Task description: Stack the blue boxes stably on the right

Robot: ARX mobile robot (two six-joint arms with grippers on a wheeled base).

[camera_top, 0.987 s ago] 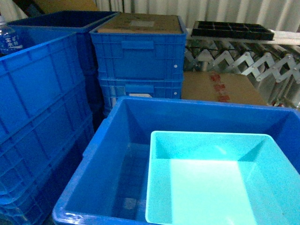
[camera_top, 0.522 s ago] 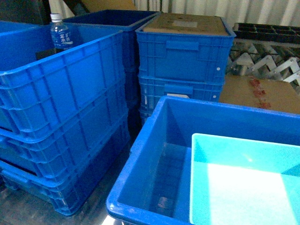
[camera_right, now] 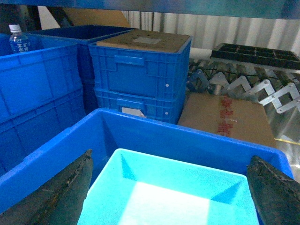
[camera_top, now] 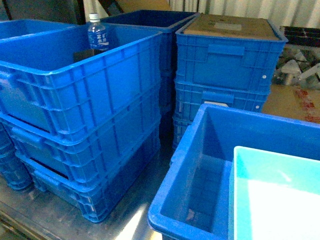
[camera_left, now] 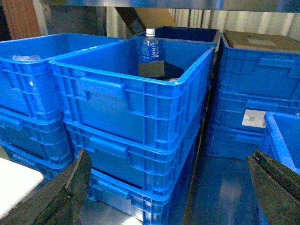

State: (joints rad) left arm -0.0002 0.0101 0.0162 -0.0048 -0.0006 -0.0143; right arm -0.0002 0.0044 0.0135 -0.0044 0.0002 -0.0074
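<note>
Head view — turquoise box (camera_top: 275, 200) inside royal-blue box (camera_top: 200, 170)

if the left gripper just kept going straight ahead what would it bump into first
Probably the stack of ribbed crates dead ahead, around the middle one's front wall. The left gripper is open, and depth is hard to judge.

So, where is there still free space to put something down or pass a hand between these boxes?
A bare strip of metal floor lies between the crate stack on the left and the big blue tub. Inside that tub, its left part beside the turquoise tub is free. Behind, the crate stacks with the cardboard-topped crate stand packed together.
</note>
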